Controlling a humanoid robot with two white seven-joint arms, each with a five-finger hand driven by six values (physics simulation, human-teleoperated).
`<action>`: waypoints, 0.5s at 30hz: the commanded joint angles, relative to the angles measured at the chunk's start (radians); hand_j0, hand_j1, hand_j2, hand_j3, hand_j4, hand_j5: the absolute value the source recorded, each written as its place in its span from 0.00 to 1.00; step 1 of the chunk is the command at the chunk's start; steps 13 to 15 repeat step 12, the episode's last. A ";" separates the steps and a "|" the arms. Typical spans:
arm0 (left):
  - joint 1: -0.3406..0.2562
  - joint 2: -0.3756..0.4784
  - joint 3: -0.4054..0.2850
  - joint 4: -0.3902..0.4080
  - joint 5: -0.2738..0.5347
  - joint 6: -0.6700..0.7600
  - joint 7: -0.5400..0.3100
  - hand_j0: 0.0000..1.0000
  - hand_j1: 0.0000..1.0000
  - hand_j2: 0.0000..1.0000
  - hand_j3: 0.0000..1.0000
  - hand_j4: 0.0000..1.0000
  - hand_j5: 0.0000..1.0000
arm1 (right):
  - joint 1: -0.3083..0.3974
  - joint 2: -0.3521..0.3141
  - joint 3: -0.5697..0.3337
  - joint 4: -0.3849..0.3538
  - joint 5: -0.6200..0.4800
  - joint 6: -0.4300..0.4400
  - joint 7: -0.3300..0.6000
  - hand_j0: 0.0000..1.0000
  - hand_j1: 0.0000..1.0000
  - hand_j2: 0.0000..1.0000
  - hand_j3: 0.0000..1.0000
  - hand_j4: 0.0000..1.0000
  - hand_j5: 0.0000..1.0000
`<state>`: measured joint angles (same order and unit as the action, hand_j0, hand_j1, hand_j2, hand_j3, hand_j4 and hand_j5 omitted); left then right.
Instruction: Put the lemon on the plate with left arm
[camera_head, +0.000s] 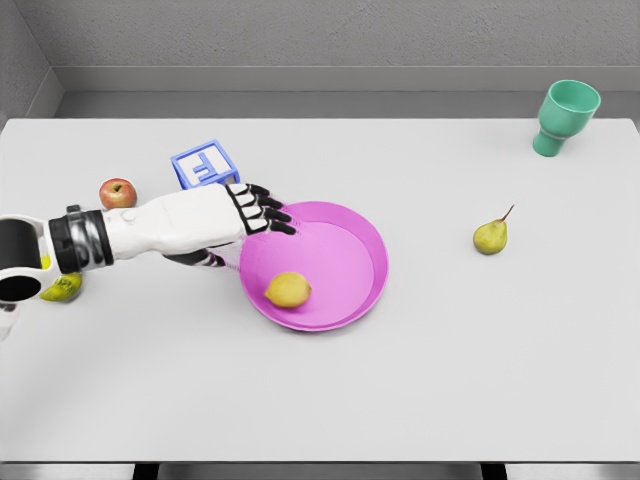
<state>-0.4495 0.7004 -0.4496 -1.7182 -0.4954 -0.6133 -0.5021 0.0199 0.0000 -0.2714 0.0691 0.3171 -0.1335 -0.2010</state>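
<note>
Lemon (288, 290) lies on plate (345, 268). Left hand (235, 220) released, fingers spread over left rim; withdraw leftward and clear of the rim.

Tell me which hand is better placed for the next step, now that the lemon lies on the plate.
The left hand. It hovers open at the pink plate's left rim, close to the lemon, so it likely only needs to withdraw. The right arm is not in view.

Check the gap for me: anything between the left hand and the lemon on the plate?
Nothing: the head view shows only bare pink plate between the left hand, fingers open over the rim, and the lemon.
</note>
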 joint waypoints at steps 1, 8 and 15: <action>0.002 0.074 0.048 0.008 0.044 0.002 0.000 1.00 1.00 1.00 1.00 1.00 1.00 | 0.000 0.000 0.000 0.000 -0.001 0.000 0.000 1.00 1.00 1.00 1.00 1.00 1.00; 0.023 0.129 0.112 0.206 0.156 0.002 -0.006 1.00 1.00 1.00 1.00 1.00 1.00 | 0.000 0.000 0.000 0.000 -0.001 0.000 0.000 1.00 1.00 1.00 1.00 1.00 1.00; 0.040 0.139 0.134 0.204 0.153 0.002 -0.009 1.00 1.00 1.00 1.00 1.00 1.00 | 0.000 0.000 0.000 0.000 0.000 0.000 0.000 1.00 1.00 1.00 1.00 1.00 1.00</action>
